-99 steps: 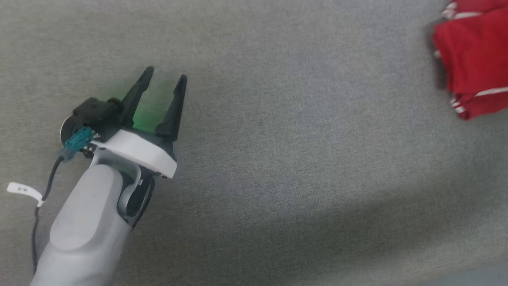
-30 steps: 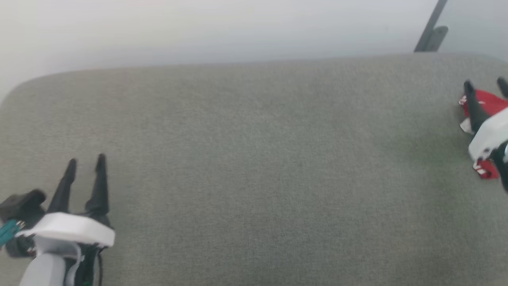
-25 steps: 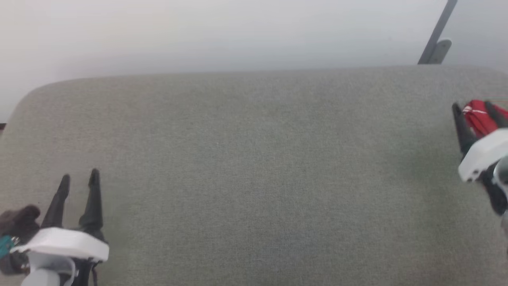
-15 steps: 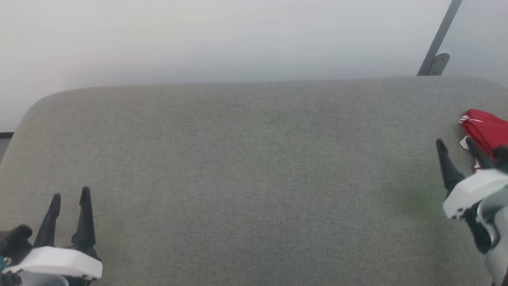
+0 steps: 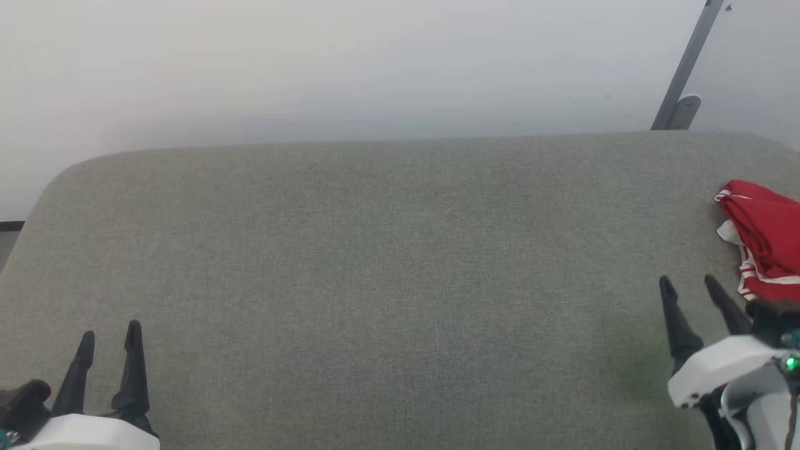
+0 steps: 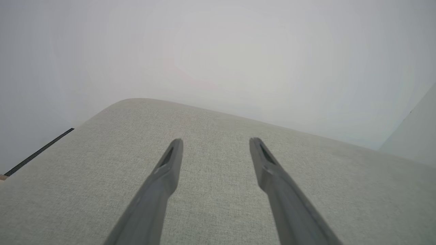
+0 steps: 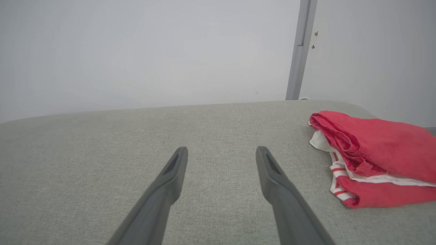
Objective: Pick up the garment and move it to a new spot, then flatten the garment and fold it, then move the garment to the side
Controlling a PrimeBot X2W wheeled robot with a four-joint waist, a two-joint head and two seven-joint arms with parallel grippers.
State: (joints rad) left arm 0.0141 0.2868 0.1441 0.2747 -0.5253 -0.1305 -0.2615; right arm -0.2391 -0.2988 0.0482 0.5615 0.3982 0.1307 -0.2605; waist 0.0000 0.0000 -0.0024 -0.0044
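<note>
red folded jersey with white striped trim lies at 3 o'clock on the grey fabric tabletop; right hand has backed off it, wide and empty like the left hand: task seemingly done.

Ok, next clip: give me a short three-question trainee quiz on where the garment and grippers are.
1. Multiple choice: where on the grey padded surface does the garment lie? A far left; B centre; C far right.
2. True or false: the right gripper is shut on the garment.
3. Fill in: the left gripper is ___ and empty.
Key: 1 C. 2 false; it is open, short of the cloth. 3 open.
</note>
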